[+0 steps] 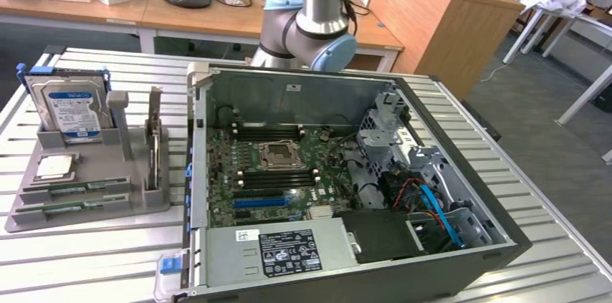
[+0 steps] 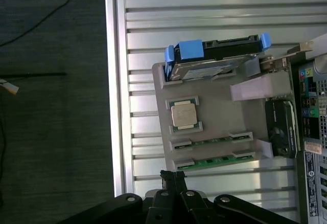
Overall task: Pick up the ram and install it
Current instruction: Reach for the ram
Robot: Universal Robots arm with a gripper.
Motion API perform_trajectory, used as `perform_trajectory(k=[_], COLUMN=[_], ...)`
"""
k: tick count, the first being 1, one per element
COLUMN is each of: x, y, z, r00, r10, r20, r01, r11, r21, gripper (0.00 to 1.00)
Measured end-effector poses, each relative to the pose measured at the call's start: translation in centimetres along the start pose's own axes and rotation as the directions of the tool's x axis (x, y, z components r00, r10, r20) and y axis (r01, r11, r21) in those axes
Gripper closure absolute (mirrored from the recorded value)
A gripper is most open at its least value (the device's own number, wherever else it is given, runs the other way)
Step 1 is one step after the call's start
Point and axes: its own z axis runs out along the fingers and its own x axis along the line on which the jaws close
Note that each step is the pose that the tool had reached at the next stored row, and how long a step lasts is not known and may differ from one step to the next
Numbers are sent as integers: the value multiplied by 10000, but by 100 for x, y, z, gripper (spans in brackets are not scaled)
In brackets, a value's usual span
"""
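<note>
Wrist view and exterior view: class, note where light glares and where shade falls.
Wrist view: glare along the table's edge rail and on the processor's lid; the pincer is a dark silhouette. Exterior view: the table slats shine; the computer case is dim inside.

The tray [image 2: 219, 112] looks matt grey plastic, the ribbed table [image 2: 204, 35] dull metal (the ram [image 2: 219, 159], green circuit board).

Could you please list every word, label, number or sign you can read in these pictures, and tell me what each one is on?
No text here can be read as words or numbers.
Hard drive label, blue and white: print too small to read.
Power supply label, black and white: print too small to read.
Small white sticker on the case's inner wall: too small to read.
</note>
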Motion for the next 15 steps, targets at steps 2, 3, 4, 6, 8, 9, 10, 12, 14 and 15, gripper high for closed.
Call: perform_trajectory(k=[2,3,4,6,8,9,10,12,14,15], x=[0,-4,-11,-30,-52,-62,-73,-97,-122,-134], y=[0,0,1,2,4,4,5,5,6,6], z=[1,1,2,4,7,9,12,17,21,23], r00=[10000,10000,10000,10000,10000,10000,10000,10000,10000,10000], r10=[0,0,-1,-1,0,0,0,0,0,0], r20=[1,0,0,0,0,-1,-1,-1,-2,-3], r01=[0,0,1,1,0,0,0,0,0,0], r11=[10000,10000,10000,10000,10000,10000,10000,10000,10000,10000], r21=[-1,0,-1,0,0,0,0,0,0,0], gripper=[90,90,90,90,90,90,90,90,90,90])
